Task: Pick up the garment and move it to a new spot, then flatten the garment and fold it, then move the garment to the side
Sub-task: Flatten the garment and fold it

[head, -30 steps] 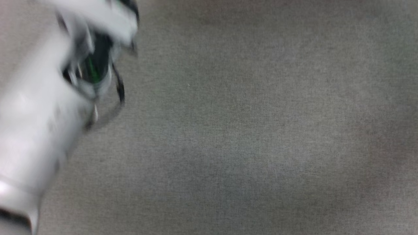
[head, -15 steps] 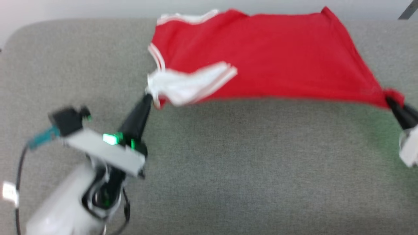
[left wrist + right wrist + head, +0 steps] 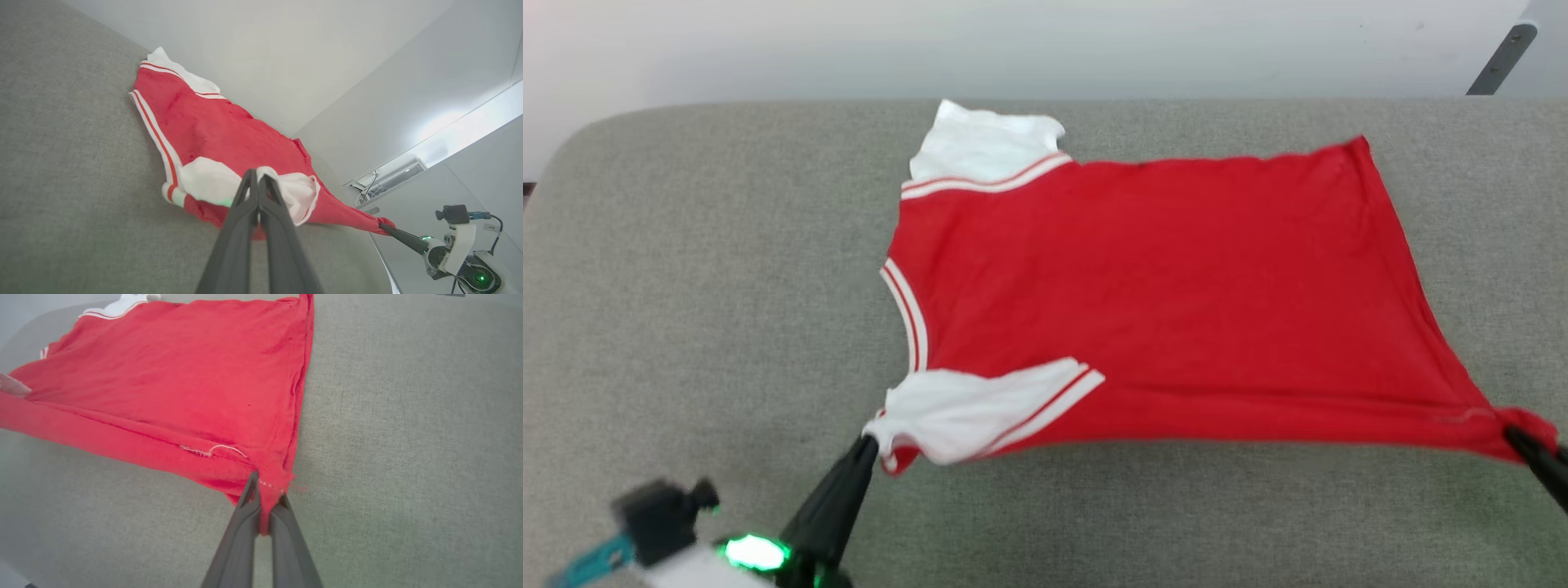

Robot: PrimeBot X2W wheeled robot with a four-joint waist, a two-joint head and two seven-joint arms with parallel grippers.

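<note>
Since the earlier frame the head camera has swung, and the red, white-sleeved jersey shirt (image 3: pixel 1160 302) lies spread wider on the grey fabric bench (image 3: pixel 686 286). The fingers of the left gripper (image 3: pixel 868 445) clamp its sleeve at 7 o'clock. Those of the right gripper (image 3: pixel 1513 435) clamp its hem corner at 4 o'clock.

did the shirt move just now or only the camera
Yes. The camera shifted too, but the garment then crossed the far edge of the grey cushion; now its red body sits short of it, nearer the robot.

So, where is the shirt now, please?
Head view, centre-right: the shirt lies on the grey cushion, near edge held between left gripper and right gripper.
</note>
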